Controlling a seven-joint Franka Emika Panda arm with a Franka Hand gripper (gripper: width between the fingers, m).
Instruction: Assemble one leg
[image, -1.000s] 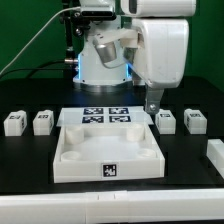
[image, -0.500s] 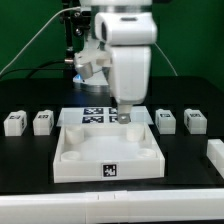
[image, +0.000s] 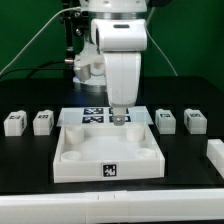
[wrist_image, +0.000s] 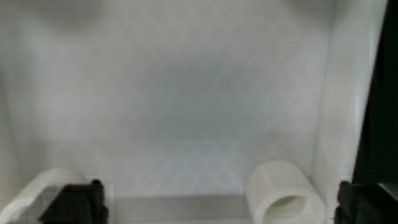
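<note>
Shifted since a second ago: the arm has been carried from the exterior view's right, where the pincer hung beside the inner right leg (image: 166, 120), toward the centre.

The pincer (image: 120, 118) is now seen low at the far rim of the tray-like part (image: 75, 168), where that rim meets the marker board (image: 92, 116). Contact with either cannot be judged.

In the wrist view the pincer (wrist_image: 222, 200) is shown with its dark fingertips (wrist_image: 71, 203) set wide apart and nothing gripped between them. Beneath it the white floor and a side wall of the tray-like part are made out, with two rounded white posts, possibly corner features of the part.

All four legs are found on the worktop (image: 25, 165), in one row with tags showing. The outer left leg (image: 14, 122) and inner left leg (image: 42, 121) are placed at the exterior view's left of the tray-like part. The inner right leg and outer right leg (image: 195, 121) are placed at its right. Each is kept apart from its neighbour and from the pincer.
</note>
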